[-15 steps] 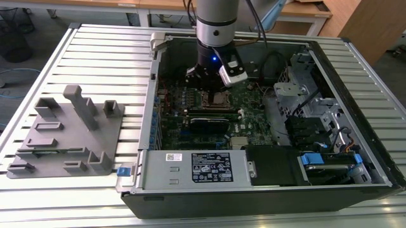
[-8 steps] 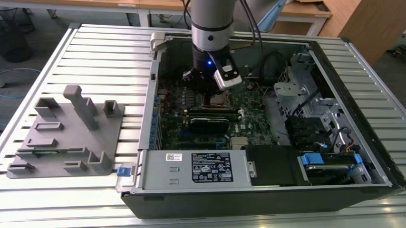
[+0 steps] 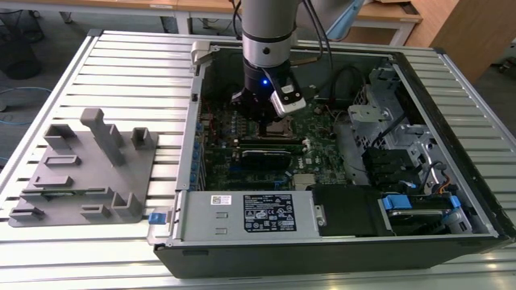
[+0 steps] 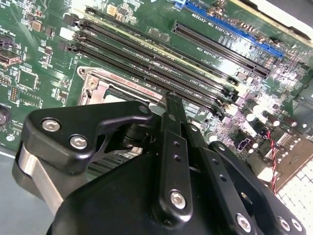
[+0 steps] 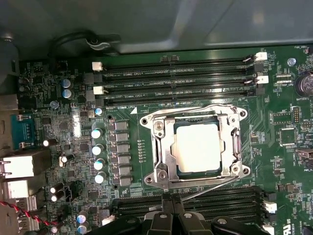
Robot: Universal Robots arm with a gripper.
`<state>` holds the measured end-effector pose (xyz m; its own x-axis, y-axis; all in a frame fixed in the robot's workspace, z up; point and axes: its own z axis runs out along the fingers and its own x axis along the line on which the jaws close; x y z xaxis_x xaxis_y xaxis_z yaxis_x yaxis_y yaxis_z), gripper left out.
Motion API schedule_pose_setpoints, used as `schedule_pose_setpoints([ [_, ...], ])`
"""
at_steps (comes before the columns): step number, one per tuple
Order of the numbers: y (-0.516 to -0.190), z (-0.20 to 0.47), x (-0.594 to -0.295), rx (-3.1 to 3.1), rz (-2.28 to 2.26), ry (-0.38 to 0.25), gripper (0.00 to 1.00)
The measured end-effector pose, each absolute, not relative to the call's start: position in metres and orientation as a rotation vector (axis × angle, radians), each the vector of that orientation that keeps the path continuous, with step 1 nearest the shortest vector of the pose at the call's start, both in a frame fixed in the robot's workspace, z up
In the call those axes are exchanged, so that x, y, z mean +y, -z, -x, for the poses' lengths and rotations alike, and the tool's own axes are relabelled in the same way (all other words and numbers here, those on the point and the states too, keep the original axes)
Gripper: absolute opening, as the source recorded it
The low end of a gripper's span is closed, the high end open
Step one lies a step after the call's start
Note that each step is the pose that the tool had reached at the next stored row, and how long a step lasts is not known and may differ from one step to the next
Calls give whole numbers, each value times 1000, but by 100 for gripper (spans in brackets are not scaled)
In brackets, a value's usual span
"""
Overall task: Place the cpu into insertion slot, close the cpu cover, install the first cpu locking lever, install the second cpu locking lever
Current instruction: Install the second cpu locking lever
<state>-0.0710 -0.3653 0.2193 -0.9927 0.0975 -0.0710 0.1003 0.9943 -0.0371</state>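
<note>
Exterior view: gripper hangs low over the board inside the case. Second wrist view: jaws pressed together, holding nothing. First wrist view: cpu sits in the slot, cover down around it

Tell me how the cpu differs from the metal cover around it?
The cpu is a solid, pale, flat square; the cover is a shiny silvery frame with a square cut-out. The cpu lies inside that opening, the cover closed down around its edges. Both are metal-topped, square, and lie flat on the green board.
</note>
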Motion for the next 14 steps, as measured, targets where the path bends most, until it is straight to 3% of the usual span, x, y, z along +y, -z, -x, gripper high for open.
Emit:
schedule_pose_setpoints([
  [14, -214, 71, -365, 3067, -152, 62, 11],
])
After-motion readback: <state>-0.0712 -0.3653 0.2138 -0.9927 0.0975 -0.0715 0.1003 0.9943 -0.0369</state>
